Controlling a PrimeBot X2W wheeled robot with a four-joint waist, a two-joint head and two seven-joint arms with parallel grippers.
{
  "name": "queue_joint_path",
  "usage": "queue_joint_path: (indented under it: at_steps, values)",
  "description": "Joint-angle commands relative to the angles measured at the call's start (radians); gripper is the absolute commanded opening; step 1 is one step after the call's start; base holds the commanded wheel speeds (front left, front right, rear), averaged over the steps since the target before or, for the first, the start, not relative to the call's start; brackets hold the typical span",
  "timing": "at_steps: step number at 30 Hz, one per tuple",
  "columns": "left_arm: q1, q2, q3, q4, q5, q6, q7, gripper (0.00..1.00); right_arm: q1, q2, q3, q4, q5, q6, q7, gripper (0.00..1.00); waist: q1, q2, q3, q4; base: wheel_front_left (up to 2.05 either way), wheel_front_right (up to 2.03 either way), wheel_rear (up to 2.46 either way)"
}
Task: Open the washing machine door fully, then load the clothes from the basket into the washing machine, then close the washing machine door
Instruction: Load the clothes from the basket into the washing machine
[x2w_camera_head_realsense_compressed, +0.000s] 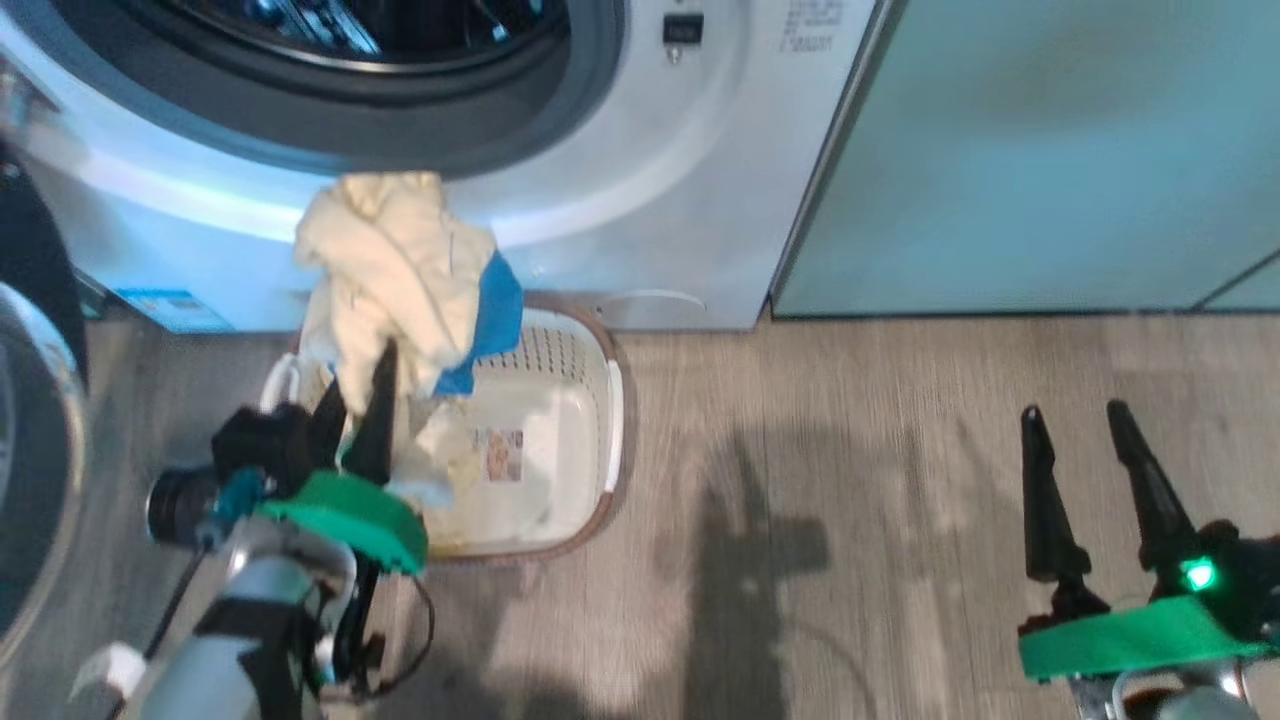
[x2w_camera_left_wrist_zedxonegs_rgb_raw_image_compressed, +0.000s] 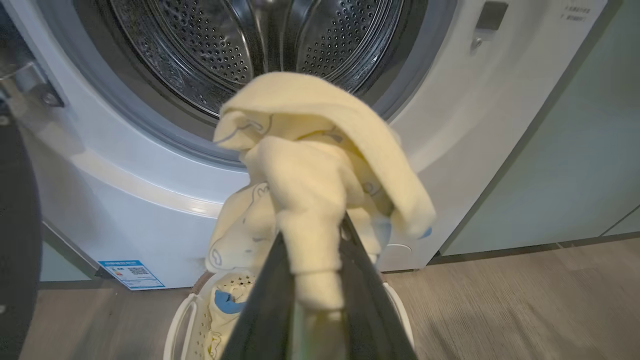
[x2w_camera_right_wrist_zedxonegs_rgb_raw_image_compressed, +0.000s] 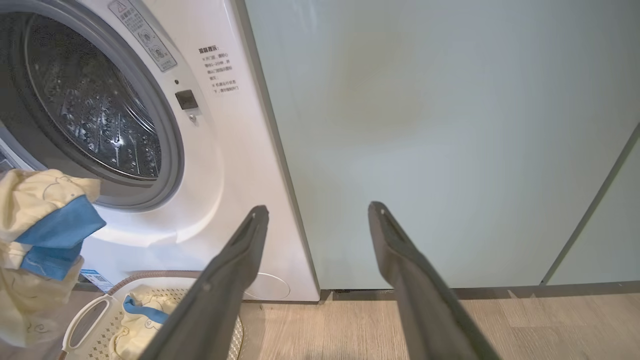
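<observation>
Loading underway: left tool (x2w_camera_head_realsense_compressed: 362, 370) clamps 1 garment (x2w_camera_head_realsense_compressed: 390, 260); right tool (x2w_camera_head_realsense_compressed: 1072, 410) spread, empty. Next: carry it forward into washing machine (x2w_camera_head_realsense_compressed: 640, 180).

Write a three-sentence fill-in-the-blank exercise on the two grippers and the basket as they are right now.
1. The left gripper is shut on a pale yellow garment with ____ trim.
2. The right gripper is ____ and holds nothing.
3. The basket stands on the ____ in front of the washing machine.
Missing words: blue; open; floor.
</observation>
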Motion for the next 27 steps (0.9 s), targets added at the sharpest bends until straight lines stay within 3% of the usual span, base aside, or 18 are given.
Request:
queue_joint_path:
  at_steps: [1, 9, 27]
  values:
    - [0.019, 0.038, 0.050, -0.066, 0.012, 0.014, -0.011, 0.00, 0.011, -0.007, 0.023, -0.026, -0.009, 0.004, -0.007, 1.00, 0.0002, -0.0001, -0.063, 0.018, 0.00, 0.00, 0.00]
    - [0.162, 0.057, 0.057, -0.217, 0.021, 0.055, 0.004, 0.00, 0.085, -0.007, 0.030, -0.010, -0.018, 0.004, -0.007, 1.00, 0.0002, -0.0001, -0.190, 0.043, 0.00, 0.00, 0.00]
    - [0.311, 0.066, 0.049, -0.333, 0.007, 0.098, 0.060, 0.00, 0.151, -0.007, 0.044, -0.001, -0.017, 0.004, -0.007, 1.00, 0.0002, -0.0001, -0.295, 0.040, 0.00, 0.00, 0.00]
